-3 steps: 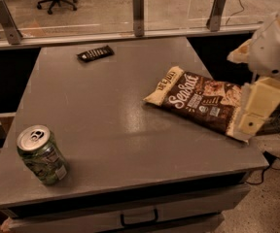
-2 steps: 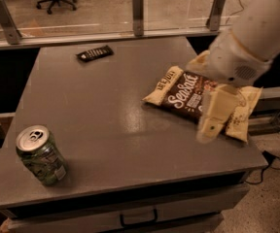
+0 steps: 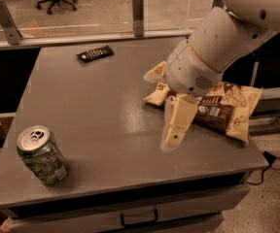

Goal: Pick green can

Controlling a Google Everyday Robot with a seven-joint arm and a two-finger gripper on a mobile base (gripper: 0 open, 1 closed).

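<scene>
Claw (image 3: 173,137) hangs over the table (image 3: 101,106), grip unreadable, arm (image 3: 213,47) hiding part of the bag (image 3: 225,113); can (image 3: 43,154) well left of it.

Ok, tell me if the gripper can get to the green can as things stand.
Probably yes. The gripper hangs over the middle of the table, beside the snack bag; the green can stands upright near the front left corner, with only bare surface between them.

The gripper (image 3: 172,139), blurred above the table (image 3: 96,110) right of centre, and the arm (image 3: 213,47) hide part of the snack bag (image 3: 227,111).
</scene>
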